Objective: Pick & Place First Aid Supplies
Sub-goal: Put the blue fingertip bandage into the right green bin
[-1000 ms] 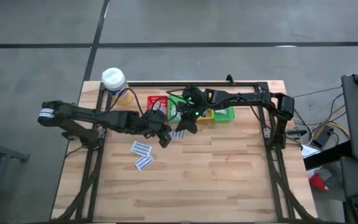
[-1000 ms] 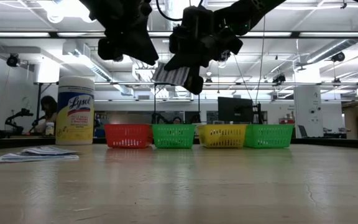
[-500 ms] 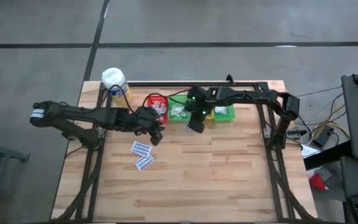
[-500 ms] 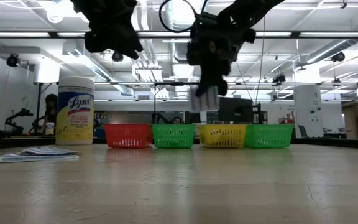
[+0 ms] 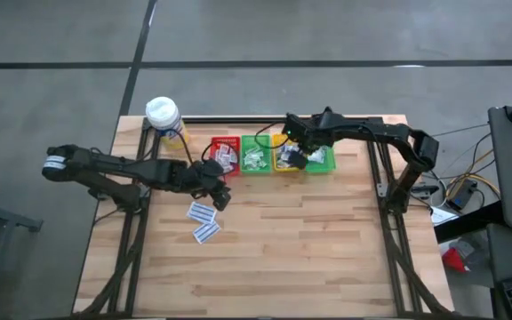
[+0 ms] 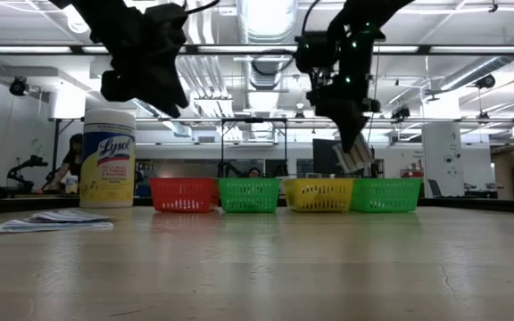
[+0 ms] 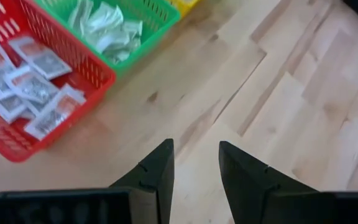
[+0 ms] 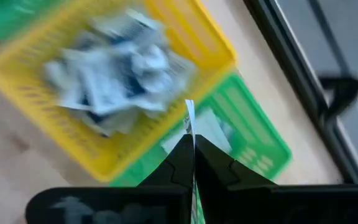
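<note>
Right gripper (image 8: 193,163) clamped on a packet (image 8: 189,118), edge-on, long axis along the fingers, over yellow bin (image 5: 285,163). Left gripper (image 7: 194,163) apart, empty.

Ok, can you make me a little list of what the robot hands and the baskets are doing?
left gripper: open, empty, above bare table near the red bin
right gripper: shut on a packet, above the yellow bin and far green bin
bins: four in a row, packets inside
loose packets: two on the table
bottle: back left corner
</note>
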You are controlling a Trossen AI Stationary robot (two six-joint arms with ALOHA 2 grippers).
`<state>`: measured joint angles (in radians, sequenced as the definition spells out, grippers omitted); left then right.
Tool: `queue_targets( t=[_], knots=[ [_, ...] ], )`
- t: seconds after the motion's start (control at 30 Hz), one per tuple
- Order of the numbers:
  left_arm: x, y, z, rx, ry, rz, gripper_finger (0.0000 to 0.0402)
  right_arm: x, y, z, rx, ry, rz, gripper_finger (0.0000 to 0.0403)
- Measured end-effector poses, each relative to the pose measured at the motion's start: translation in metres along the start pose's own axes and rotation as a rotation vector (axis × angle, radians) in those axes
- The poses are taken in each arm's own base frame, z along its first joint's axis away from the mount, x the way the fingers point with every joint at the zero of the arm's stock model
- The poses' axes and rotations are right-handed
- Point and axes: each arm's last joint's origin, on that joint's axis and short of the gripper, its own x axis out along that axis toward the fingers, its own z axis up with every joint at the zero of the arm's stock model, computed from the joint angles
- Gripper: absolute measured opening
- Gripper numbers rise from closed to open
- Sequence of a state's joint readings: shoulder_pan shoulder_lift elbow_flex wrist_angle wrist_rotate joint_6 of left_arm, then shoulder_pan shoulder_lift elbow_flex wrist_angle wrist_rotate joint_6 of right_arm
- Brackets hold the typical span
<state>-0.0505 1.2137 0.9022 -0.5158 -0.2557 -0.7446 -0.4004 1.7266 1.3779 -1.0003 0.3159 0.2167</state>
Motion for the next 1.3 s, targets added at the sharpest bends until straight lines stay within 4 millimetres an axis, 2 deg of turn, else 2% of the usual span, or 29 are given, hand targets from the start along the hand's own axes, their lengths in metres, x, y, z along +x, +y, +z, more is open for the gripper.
queue_targets(
  t=[0.23, 0.4, 0.9, 1.0, 1.3],
  knots=[
    [0.006, 0.005, -0.010, -0.034, 0.024, 0.013, 0.0120, 0.023, -0.023, -0.011, 0.169, 0.131, 0.006, 0.0008],
    [0.007, 0.005, -0.010, -0.034, 0.023, 0.011, 0.0120, 0.038, -0.025, -0.022, 0.185, 0.202, 0.077, 0.0008],
    [0.007, 0.005, -0.010, -0.031, 0.019, 0.007, 0.0120, 0.049, -0.026, -0.021, -0.040, 0.129, 0.129, 0.0012],
    [0.007, 0.005, -0.010, -0.031, 0.021, 0.005, 0.0120, 0.052, -0.031, -0.021, -0.028, 0.134, 0.140, 0.0031],
    [0.006, 0.003, -0.012, 0.010, 0.031, -0.008, 0.0120, 0.052, -0.040, -0.020, -0.007, 0.131, 0.136, 0.0128]
  ],
)
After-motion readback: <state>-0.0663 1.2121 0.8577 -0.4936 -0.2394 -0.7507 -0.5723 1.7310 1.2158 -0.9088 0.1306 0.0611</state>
